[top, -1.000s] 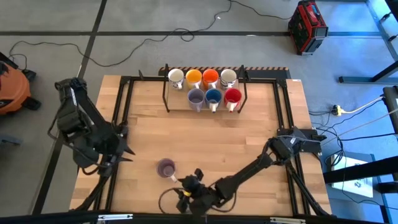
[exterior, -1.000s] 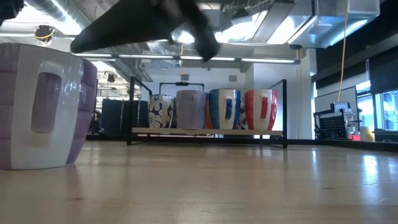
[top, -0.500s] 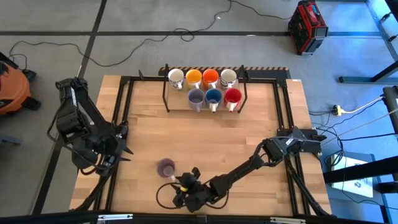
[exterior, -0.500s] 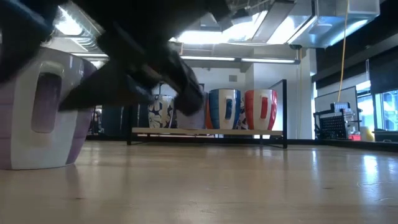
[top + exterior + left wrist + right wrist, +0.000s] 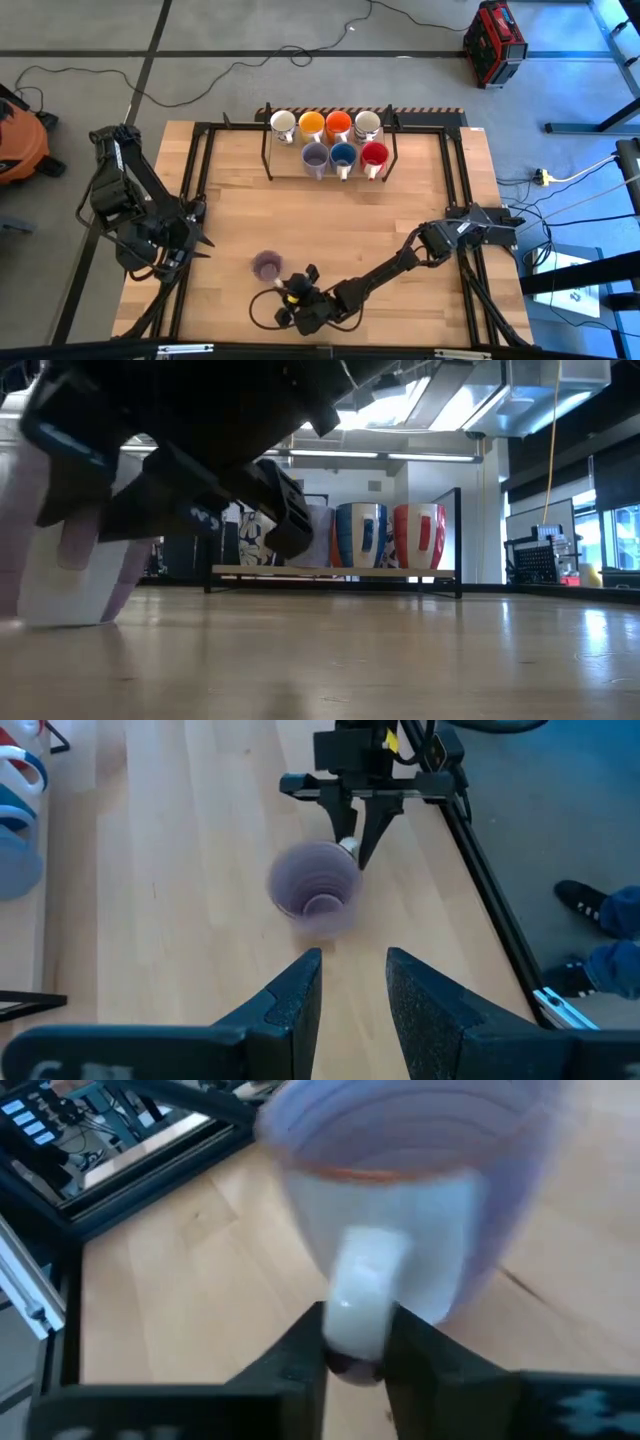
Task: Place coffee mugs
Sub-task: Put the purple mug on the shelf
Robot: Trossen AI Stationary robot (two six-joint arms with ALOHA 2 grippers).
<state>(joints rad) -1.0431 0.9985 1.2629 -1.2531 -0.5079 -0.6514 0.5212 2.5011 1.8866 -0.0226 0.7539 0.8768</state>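
Counting 8 mugs [image 5: 331, 142], 2 purple.

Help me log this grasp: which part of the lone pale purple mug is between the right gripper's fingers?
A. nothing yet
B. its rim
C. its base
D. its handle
D. The right wrist view shows the right gripper closed around the pale purple mug by its white handle.

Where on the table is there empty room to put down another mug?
Bare wood lies between the rack and the pale purple mug, and along the table's right side. It is crowded at the near edge, where the right gripper meets that mug's handle.
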